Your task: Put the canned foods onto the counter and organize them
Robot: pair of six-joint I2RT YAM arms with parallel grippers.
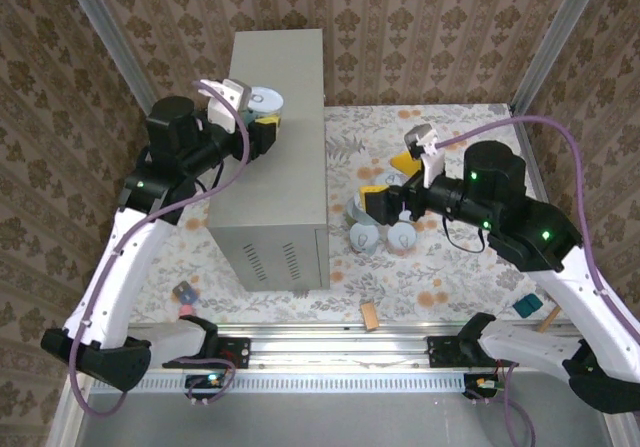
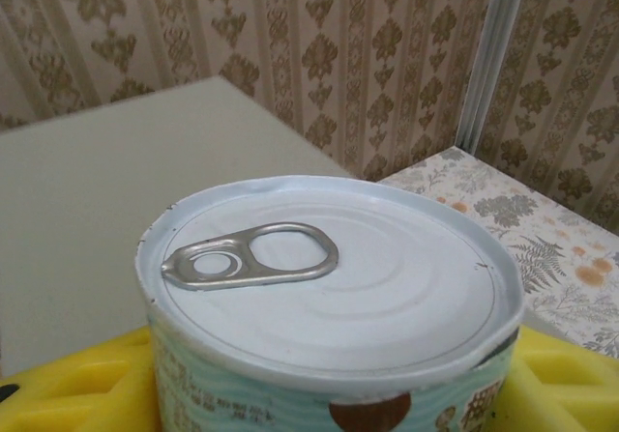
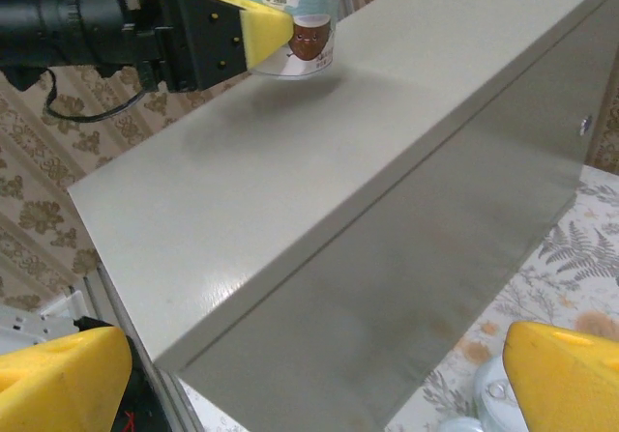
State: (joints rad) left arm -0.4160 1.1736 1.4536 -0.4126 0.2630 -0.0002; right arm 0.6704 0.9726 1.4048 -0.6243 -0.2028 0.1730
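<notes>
My left gripper point(image 1: 263, 114) is shut on a pale-blue-labelled can point(image 1: 266, 99) with a white pull-tab lid point(image 2: 329, 268). Its yellow pads point(image 2: 68, 388) press the can's sides. The can point(image 3: 290, 12) hangs just over the far part of the grey counter point(image 1: 270, 177), with a shadow under it. My right gripper point(image 1: 378, 195) stands open beside the counter's right wall, with nothing between its yellow fingertips point(image 3: 58, 374). Below it, several white-lidded cans point(image 1: 366, 237) lie on the floral floor, and one can's lid point(image 3: 495, 403) peeks in by the right fingertip.
The counter's vent slots point(image 1: 268, 259) face the near side. A small dark item point(image 1: 185, 292), a brown block point(image 1: 369, 315) and a teal piece point(image 1: 527, 307) lie on the floral floor near the front rail point(image 1: 330, 339). Wallpapered walls close in the back and sides.
</notes>
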